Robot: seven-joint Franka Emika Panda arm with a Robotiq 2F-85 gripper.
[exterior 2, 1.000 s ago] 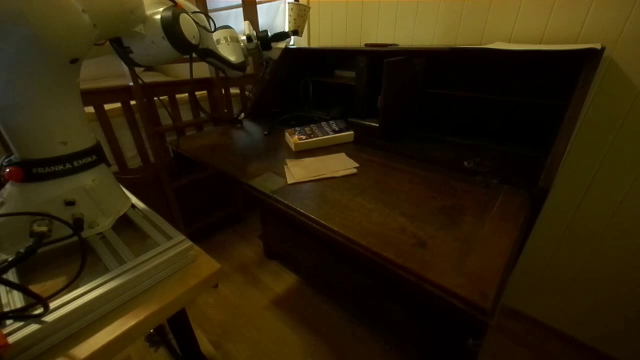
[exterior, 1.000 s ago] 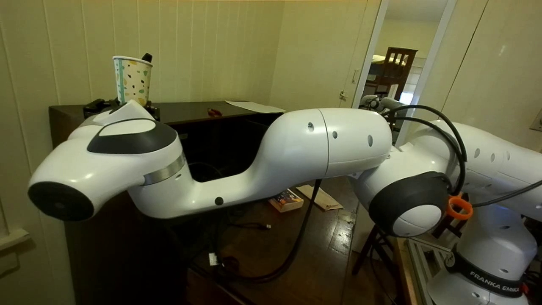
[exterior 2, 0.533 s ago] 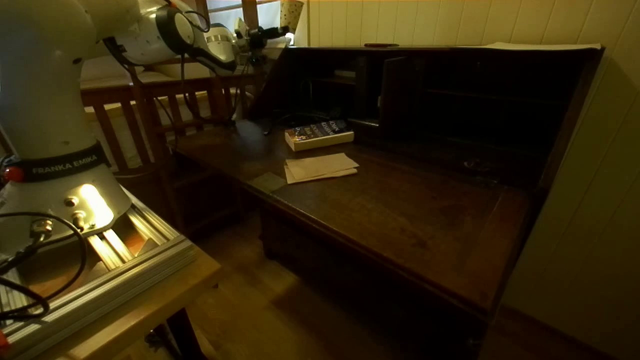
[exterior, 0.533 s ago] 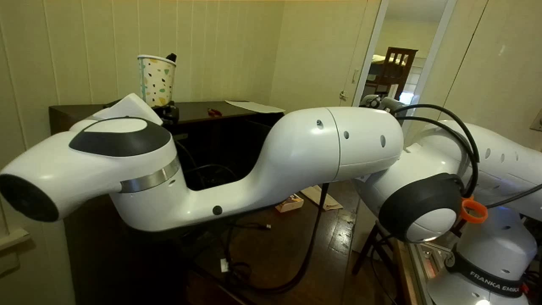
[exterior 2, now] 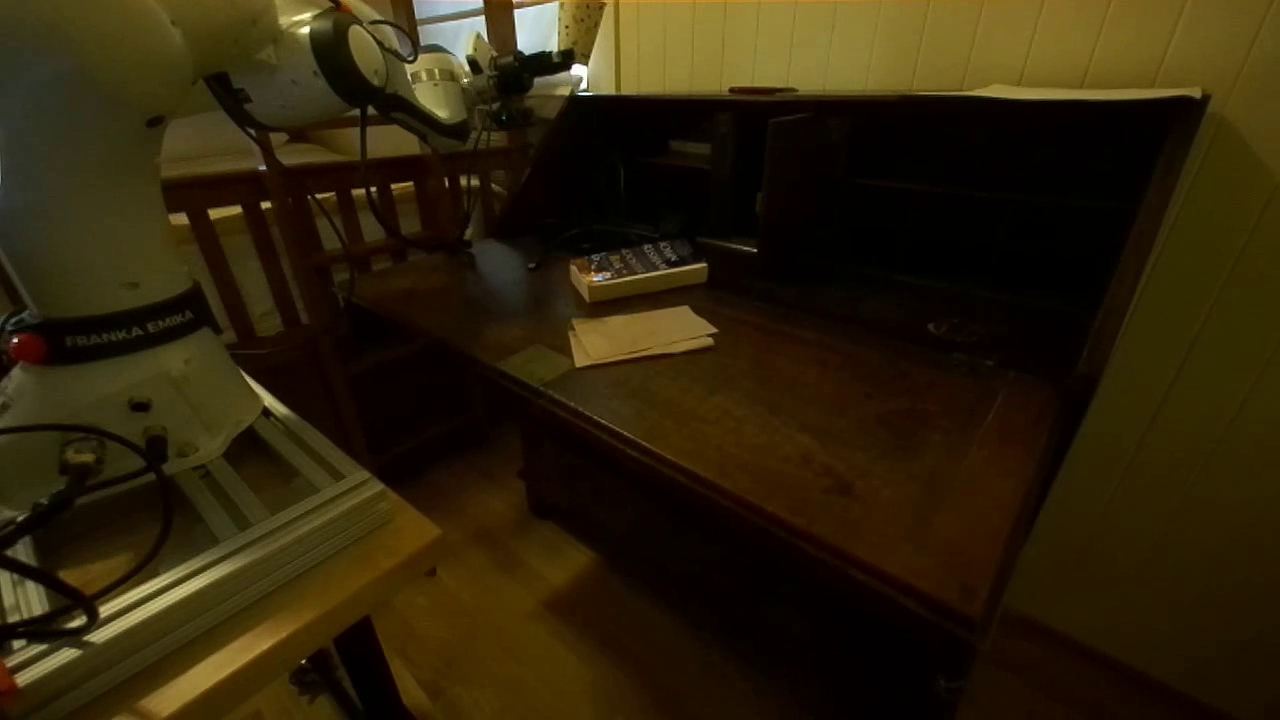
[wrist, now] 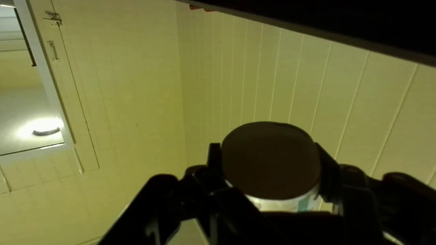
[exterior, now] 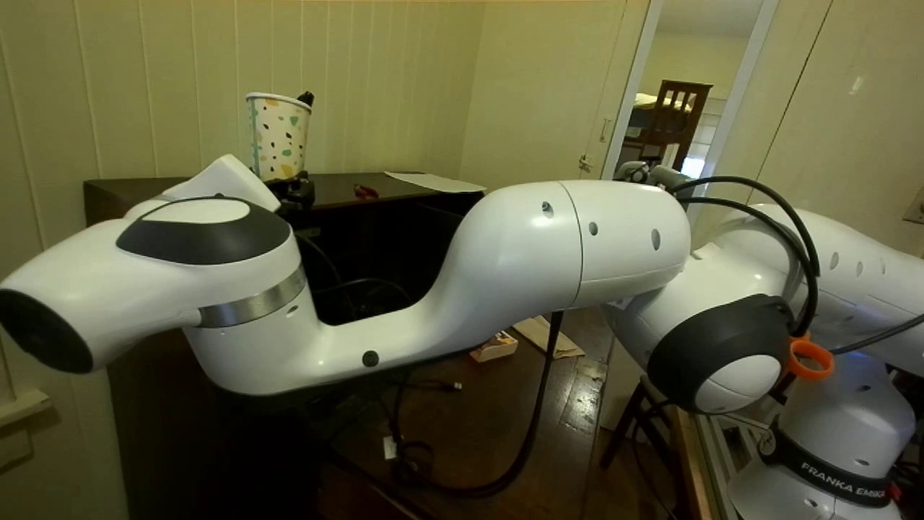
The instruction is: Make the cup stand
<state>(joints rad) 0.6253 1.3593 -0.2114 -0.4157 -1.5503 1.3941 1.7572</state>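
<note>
The cup [exterior: 278,139] is white with small coloured and dark spots and a wide rim. It stands nearly upright, rim up, in both exterior views; in an exterior view [exterior 2: 580,30] its top is cut off by the frame edge. My gripper [wrist: 269,161] is shut around the cup's lower part, with one finger on each side. In the wrist view the cup's dark round base faces the camera, above a strip of its white side. The cup is held in the air near the end of the desk's high top [exterior 2: 840,95]. A small dark tip shows behind the rim; I cannot tell what it is.
A red object [exterior: 365,191] and a white sheet [exterior: 433,182] lie on the desk's high top. A book [exterior 2: 638,270] and folded brown paper [exterior 2: 643,335] lie on the lower desk surface. A cable [exterior: 534,404] hangs under the arm. A wooden chair [exterior 2: 250,250] stands beside the desk.
The arm has moved with the cup in the gripper. The cup shifted right in an exterior view where it shows whole, and left and slightly up where its top is cut off.
</note>
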